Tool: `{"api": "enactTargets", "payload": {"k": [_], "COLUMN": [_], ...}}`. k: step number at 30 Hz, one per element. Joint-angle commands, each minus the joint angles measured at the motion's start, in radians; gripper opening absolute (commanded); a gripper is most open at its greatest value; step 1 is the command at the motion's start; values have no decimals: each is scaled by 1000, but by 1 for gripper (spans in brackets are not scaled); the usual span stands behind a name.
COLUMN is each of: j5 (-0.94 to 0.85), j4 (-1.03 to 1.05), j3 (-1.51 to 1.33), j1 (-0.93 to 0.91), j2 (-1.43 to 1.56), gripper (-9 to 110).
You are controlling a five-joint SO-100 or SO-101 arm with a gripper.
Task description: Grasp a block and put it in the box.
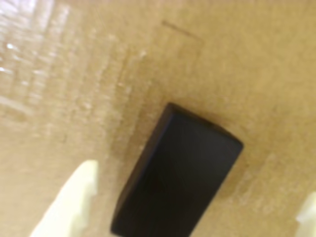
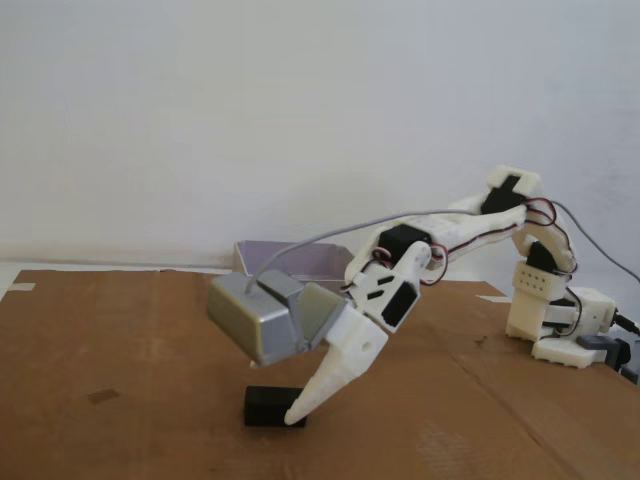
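A black rectangular block (image 1: 180, 177) lies flat on the brown cardboard. In the wrist view my gripper (image 1: 187, 217) is open, with one white finger (image 1: 66, 205) left of the block and the other (image 1: 308, 215) at the far right edge. The block sits between them, and neither finger touches it. In the fixed view the gripper (image 2: 291, 415) points down with its tip at the cardboard, right beside the block (image 2: 267, 406). A pale lilac box (image 2: 300, 262) stands behind the arm at the back of the cardboard.
The cardboard sheet (image 2: 120, 350) covers the table. The arm's base (image 2: 560, 320) stands at the right in the fixed view, with cables running off it. A white wall is behind. A small dark stain (image 2: 102, 396) marks the cardboard at the left.
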State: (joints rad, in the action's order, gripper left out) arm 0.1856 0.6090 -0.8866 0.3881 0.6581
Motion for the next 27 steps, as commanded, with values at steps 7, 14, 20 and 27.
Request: {"api": "enactTargets", "payload": {"k": [7,14,20,27], "j5": [3,2,2,3], "j4": [-6,-9,-12,-15], "j3": [109,106,118,118], "j1": [-43,-46,-38,-35], "j2": [46,43,3,-9], "gripper": [49,49,49,49]}}
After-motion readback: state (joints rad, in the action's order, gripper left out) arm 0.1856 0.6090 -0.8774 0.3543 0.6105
